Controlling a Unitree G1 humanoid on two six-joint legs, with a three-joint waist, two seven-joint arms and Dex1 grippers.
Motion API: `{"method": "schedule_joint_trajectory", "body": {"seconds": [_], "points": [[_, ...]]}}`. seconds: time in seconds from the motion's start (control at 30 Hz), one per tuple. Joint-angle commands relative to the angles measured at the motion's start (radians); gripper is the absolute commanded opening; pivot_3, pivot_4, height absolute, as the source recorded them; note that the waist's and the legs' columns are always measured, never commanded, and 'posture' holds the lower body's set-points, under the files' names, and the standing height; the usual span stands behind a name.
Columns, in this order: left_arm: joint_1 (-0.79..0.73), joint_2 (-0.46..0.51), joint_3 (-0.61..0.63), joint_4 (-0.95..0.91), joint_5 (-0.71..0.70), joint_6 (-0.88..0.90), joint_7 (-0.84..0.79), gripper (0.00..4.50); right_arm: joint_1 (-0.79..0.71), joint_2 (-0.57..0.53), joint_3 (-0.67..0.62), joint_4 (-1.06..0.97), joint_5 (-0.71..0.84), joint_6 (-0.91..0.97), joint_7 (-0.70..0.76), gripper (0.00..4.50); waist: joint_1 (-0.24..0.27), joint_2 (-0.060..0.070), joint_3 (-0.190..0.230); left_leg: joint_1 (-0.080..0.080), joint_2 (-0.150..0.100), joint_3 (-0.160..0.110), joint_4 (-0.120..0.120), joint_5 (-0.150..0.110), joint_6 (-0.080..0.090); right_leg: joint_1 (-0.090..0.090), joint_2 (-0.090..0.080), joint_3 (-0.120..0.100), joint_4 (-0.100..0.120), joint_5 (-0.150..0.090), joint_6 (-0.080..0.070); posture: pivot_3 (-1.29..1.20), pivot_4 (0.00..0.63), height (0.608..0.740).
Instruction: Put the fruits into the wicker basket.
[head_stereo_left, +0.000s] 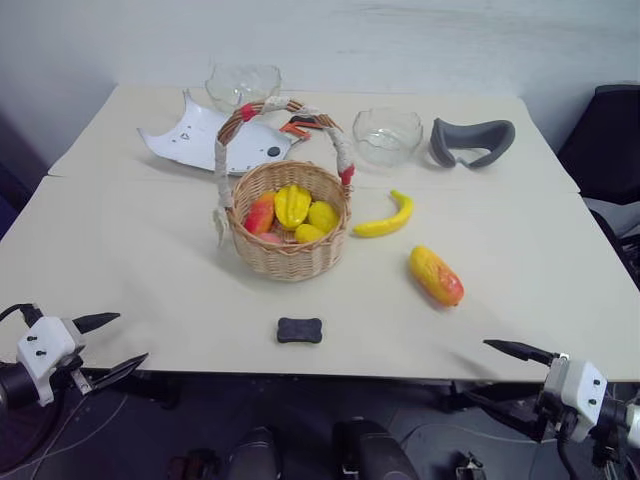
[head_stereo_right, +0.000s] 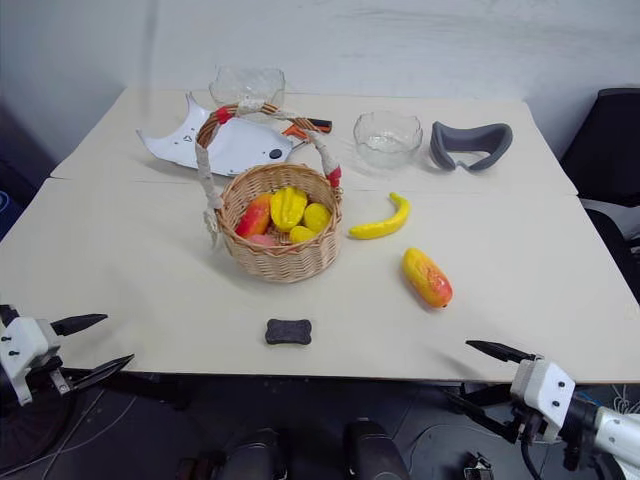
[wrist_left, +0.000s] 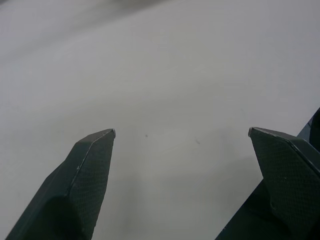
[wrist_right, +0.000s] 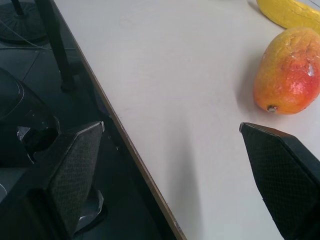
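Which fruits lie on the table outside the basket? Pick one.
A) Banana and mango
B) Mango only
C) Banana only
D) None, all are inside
A: the banana and the mango both lie on the table, to the right of the basket, which already holds several fruits.

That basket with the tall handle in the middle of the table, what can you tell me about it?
The basket is round, woven from tan wicker, and stands upright on the table. A tall arched handle, wrapped in white cloth with red bands, spans it. Inside lie several toy fruits, yellow ones and a red-orange one. A banana lies just to its right without touching it. Nothing grips it.
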Motion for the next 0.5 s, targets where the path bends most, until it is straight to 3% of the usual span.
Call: {"method": "schedule_joint_trajectory", "body": {"seconds": [0.03,0.1,0.27,0.37,0.5], "points": [[-0.033,0.009,-0.016,-0.022,-0.034,0.016,-0.014,4.5,0.005,-0.021,-0.008,-0.05,0.065,0.087,0.01,4.48,0.0,0.0,0.0,0.0,0.0,0.0,0.0,0.0,0.0,0.0,0.0,0.0,0.0,0.0,0.0,0.0,0.15,0.74],[-0.061,0.019,-0.063,-0.074,-0.046,0.045,-0.04,4.5,-0.012,-0.011,-0.005,-0.121,0.13,0.226,-0.064,4.48,0.0,0.0,0.0,0.0,0.0,0.0,0.0,0.0,0.0,0.0,0.0,0.0,0.0,0.0,0.0,0.0,0.15,0.74],[-0.195,0.08,-0.283,-0.276,-0.156,0.318,-0.143,4.5,-0.032,0.026,0.042,-0.329,0.15,0.259,-0.114,4.48,0.004,0.001,0.0,-0.001,0.0,0.0,0.0,0.001,0.0,0.0,0.0,-0.001,0.001,0.0,0.0,0.0,0.15,0.74],[-0.402,0.003,-0.471,-0.297,-0.097,0.363,-0.113,4.5,-0.088,0.044,0.076,-0.441,0.272,0.31,-0.133,4.48,0.014,0.002,-0.001,-0.001,0.0,0.0,0.0,0.001,0.0,0.0,0.0,-0.001,0.001,0.004,0.008,0.0,0.15,0.74],[-0.57,-0.111,-0.666,-0.203,0.045,0.298,-0.102,4.5,-0.188,0.085,0.166,-0.479,0.204,0.316,-0.2,4.48,0.018,0.002,-0.001,-0.001,-0.001,0.001,0.002,0.004,0.006,0.0,0.002,0.0,0.001,0.007,0.012,0.0,0.15,0.74]]}}
